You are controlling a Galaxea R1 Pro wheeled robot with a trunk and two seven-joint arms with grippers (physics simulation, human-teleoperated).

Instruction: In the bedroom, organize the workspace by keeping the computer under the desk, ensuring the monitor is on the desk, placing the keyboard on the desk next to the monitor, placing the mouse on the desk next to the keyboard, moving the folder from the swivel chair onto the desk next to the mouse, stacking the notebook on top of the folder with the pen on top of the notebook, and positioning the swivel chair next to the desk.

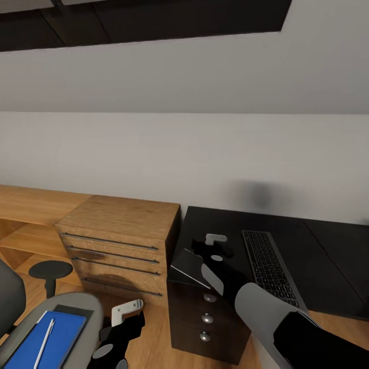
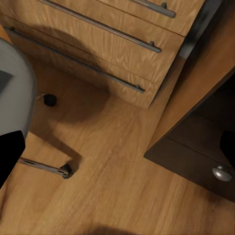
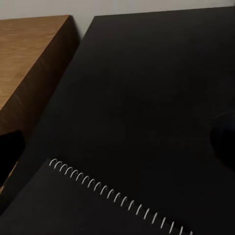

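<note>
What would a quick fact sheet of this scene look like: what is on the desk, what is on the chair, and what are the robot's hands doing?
Desk: black desk, beside a light-wood drawer chest.
On desk: keyboard, notebook.
Right gripper: over the desk's left end, empty, jaws apart above a dark spiral-bound notebook; the wire binding shows in the right wrist view.
Left gripper: hanging above the wood floor, empty, jaws apart.
Swivel chair: left of the desk, carrying the blue folder.
On folder: white pen.

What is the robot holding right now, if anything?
The right end effector is open and empty above the dark-grey spiral-bound notebook on the black desk. The left end effector holds nothing.
</note>
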